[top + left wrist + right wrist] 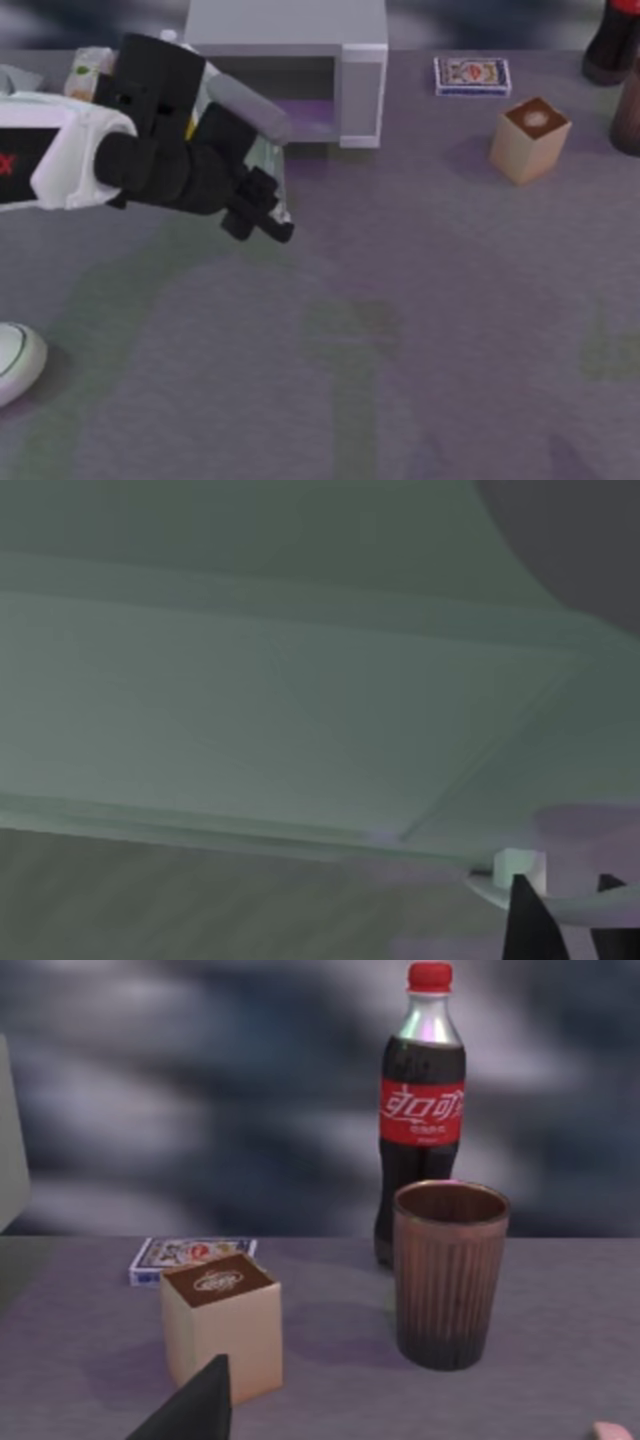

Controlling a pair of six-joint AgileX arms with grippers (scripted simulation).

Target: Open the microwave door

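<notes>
You see the microwave (300, 45) at the far edge of the worktop (400, 330), left of centre, its cavity (300, 100) open toward you and purple-tinted on the floor; nothing shows inside it. The microwave door (245, 105) is swung out on its left side, its long edge running from the oven's front left corner out over the worktop toward you, partly hidden under the arm. In the left wrist view the door's grey-green panel (280, 710) fills almost everything.

Your left claw (262, 212) sits at the door's outer end, just in front of the oven's left side. The left wrist view shows two dark fingertips (530, 920) standing close to a small white block (520, 865) on the door's edge; you cannot tell whether they pinch it or stand spread.

To the right of the oven lie a card deck (472, 76), a tan box (529, 138), a brown cup (450, 1270) that looks empty at the rim, and a capped cola bottle (424, 1100) of dark drink. Of the right claw only a dark tip (200, 1405) shows, so its state cannot be told.
</notes>
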